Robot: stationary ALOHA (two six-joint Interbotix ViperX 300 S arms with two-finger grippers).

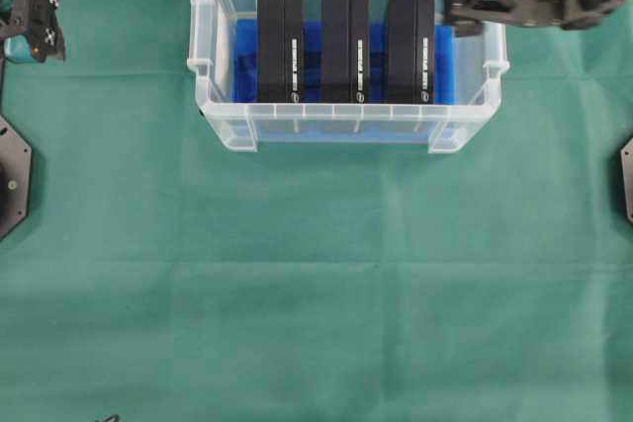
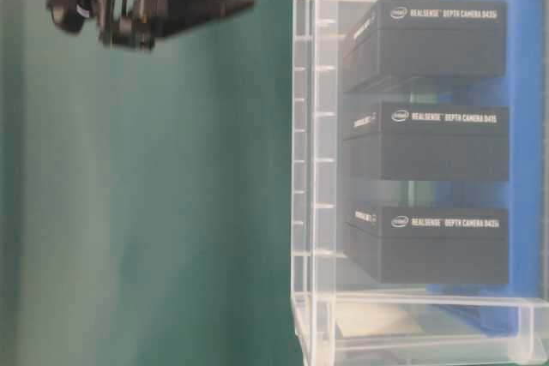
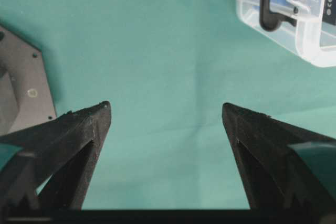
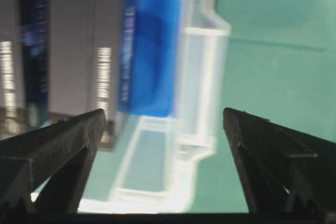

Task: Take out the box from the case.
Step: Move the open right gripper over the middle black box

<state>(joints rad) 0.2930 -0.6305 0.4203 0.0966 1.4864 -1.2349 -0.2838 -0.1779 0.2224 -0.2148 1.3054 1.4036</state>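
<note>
Box (image 1: 409, 44) nearest the right gripper (image 1: 457, 5) stands on edge at the right end of a row of three inside the case (image 1: 348, 124), with the middle box (image 1: 344, 44) and the left box (image 1: 281, 44) beside it, each a little apart from the next. All three rest on the blue lining (image 1: 443, 66) of the floor (their printed labels are legible from the table-level view). None has been lifted, so the task is, as far as the pictures show, barely begun.

The right gripper hangs over the case's right rim, its fingers spread wide with nothing between them; its own camera looks down at the rim and blue lining, blurred. The left gripper (image 3: 165, 111) is well apart from the case, out over the green cloth (image 1: 316, 294), likewise spread wide and empty.

What is left, by my reading: bring the right gripper over a box, close on it, lift it clear of the walls and set it on the cloth.
</note>
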